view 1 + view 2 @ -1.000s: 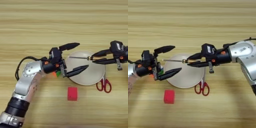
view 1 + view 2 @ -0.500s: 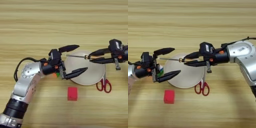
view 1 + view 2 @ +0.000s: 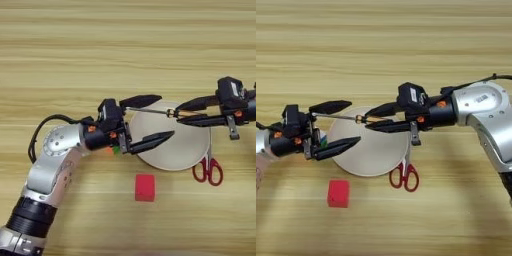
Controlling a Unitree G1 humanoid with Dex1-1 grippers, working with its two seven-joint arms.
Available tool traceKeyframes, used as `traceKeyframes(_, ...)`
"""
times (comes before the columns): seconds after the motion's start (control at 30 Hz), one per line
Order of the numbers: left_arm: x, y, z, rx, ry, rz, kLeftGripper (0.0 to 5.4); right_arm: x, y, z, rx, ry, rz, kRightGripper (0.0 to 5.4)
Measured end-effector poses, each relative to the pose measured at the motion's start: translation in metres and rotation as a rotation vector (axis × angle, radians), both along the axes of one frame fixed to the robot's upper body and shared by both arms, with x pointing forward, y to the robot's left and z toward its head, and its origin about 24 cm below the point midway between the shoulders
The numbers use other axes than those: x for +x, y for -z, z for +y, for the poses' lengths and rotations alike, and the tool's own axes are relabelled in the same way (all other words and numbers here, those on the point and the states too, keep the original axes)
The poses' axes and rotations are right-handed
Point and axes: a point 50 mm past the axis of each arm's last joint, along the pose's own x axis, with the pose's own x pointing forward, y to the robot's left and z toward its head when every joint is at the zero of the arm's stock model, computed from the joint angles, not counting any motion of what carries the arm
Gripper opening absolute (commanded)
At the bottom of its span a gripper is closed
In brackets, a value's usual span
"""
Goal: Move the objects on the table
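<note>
Left eye view, left to right: left gripper (image 3: 147, 120) spread wide beside half-hidden Rubik's cube (image 3: 115, 149); red block (image 3: 145, 187) untouched on worktop (image 3: 125, 50); plate (image 3: 175, 150) bare; right gripper (image 3: 192, 112) clamped on screwdriver (image 3: 160, 111) above it; scissors (image 3: 210, 170) beside plate. Task apparently midway.

Silver arms, black cables, black-fingered tools with orange accents.

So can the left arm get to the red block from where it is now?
Probably yes. The red block lies alone on the table, just in front of the plate, with nothing on or beside it. The left gripper is open over the plate's left edge; it would only need to come back and down.
</note>
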Motion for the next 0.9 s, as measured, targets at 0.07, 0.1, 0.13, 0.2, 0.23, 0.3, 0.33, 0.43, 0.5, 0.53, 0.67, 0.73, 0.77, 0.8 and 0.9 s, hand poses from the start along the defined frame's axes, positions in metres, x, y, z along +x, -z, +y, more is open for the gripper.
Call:
traceKeyframes(0.07, 0.000, 0.000, 0.000, 0.000, 0.001, 0.000, 3.51, 0.000, 0.000, 0.001, 0.003, -0.001, 0.001, 0.89)
traceKeyframes(0.1, 0.000, 0.000, 0.000, 0.000, 0.001, 0.000, 3.46, 0.000, 0.000, 0.001, 0.006, -0.002, 0.001, 0.89)
traceKeyframes(0.13, 0.000, 0.000, 0.000, -0.001, 0.001, 0.000, 3.35, 0.000, 0.000, 0.001, 0.008, -0.003, 0.002, 0.89)
traceKeyframes(0.2, 0.000, 0.000, 0.000, -0.002, 0.002, 0.000, 3.19, 0.000, 0.001, 0.003, 0.016, -0.006, 0.004, 0.89)
traceKeyframes(0.23, 0.000, 0.000, -0.001, -0.003, 0.003, 0.000, 3.01, 0.000, 0.002, 0.004, 0.019, -0.007, 0.007, 0.89)
traceKeyframes(0.3, 0.000, 0.000, -0.001, -0.004, 0.003, 0.000, 2.83, 0.000, 0.004, 0.006, 0.021, -0.012, 0.015, 0.89)
traceKeyframes(0.33, 0.000, 0.000, -0.001, -0.004, 0.003, 0.000, 2.83, 0.000, 0.004, 0.006, 0.022, -0.012, 0.017, 0.89)
traceKeyframes(0.43, 0.000, 0.000, -0.001, -0.004, 0.003, 0.000, 2.45, 0.001, 0.005, 0.008, 0.031, -0.007, 0.021, 0.89)
traceKeyframes(0.5, 0.000, 0.000, -0.001, -0.004, 0.003, 0.000, 2.26, 0.002, 0.006, 0.009, 0.037, -0.003, 0.023, 0.89)
traceKeyframes(0.53, 0.000, 0.000, -0.001, -0.004, 0.003, 0.000, 2.21, 0.002, 0.006, 0.009, 0.040, -0.005, 0.024, 0.89)
traceKeyframes(0.67, 0.000, 0.000, -0.001, -0.004, 0.004, -0.001, 1.84, 0.001, 0.008, 0.011, 0.045, -0.012, 0.029, 0.89)
traceKeyframes(0.73, 0.000, 0.000, -0.001, -0.004, 0.004, -0.001, 1.59, 0.001, 0.008, 0.012, 0.046, -0.013, 0.030, 0.89)
traceKeyframes(0.77, 0.000, 0.000, -0.001, -0.004, 0.005, -0.001, 1.55, 0.001, 0.008, 0.012, 0.046, -0.014, 0.031, 0.89)
traceKeyframes(0.8, 0.000, 0.000, -0.001, -0.004, 0.005, -0.001, 1.50, 0.001, 0.008, 0.012, 0.047, -0.014, 0.031, 0.89)
traceKeyframes(0.9, 0.000, 0.000, -0.001, -0.004, 0.004, -0.001, 1.17, 0.001, 0.008, 0.012, 0.049, -0.015, 0.032, 0.89)
